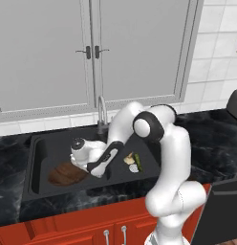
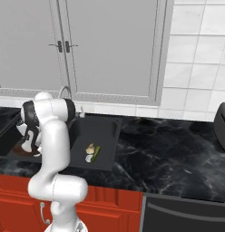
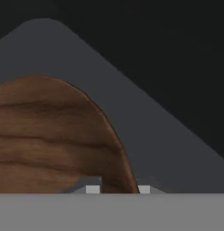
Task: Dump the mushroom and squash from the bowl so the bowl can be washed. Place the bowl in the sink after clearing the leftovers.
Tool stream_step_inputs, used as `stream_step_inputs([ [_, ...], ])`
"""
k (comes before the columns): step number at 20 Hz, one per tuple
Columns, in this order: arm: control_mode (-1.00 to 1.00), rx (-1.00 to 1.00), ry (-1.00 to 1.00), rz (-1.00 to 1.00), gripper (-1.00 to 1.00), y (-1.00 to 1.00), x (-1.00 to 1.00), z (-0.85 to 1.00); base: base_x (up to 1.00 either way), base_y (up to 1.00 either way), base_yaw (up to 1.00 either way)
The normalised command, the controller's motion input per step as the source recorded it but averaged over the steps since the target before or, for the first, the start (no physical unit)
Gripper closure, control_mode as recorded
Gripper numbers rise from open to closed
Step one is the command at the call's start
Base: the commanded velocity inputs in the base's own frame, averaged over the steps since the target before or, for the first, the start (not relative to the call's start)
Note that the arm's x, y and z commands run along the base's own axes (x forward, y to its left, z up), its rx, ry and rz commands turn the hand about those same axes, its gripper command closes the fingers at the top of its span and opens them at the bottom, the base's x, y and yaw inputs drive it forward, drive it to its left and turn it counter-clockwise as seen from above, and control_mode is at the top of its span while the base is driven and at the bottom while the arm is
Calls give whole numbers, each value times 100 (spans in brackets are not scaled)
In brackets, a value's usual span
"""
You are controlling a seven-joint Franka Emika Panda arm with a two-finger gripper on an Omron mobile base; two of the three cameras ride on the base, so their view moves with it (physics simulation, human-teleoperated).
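Note:
The dark-brown wooden bowl lies on the floor of the black sink, in its left part. My gripper reaches down to the bowl's right rim. In the hand view the bowl has its rim running between the two tips of my gripper, which close on it. The cream mushroom and the dark-green squash lie together on the sink floor, to the right of the bowl and apart from it. From the right base view the mushroom and the squash lie beside my arm.
A curved chrome faucet stands behind the sink. Black marble counter stretches to the right, with a dark appliance at its far end. Grey wall cabinets hang above, and red cabinet fronts run below.

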Motion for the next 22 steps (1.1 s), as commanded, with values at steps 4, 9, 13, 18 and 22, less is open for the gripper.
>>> stream_step_inputs([
  [4,-100,-1,3,0,-100,8,2,0,0,0,0],
  [9,-100,0,-4,-1,-100,0,-5,54,0,0,0],
  [13,-100,0,-16,-4,-100,0,-12,100,0,0,0],
  [18,-100,0,-25,-1,-100,0,-47,100,0,0,0],
  [22,-100,0,-32,0,-100,-33,-100,97,0,0,0],
])
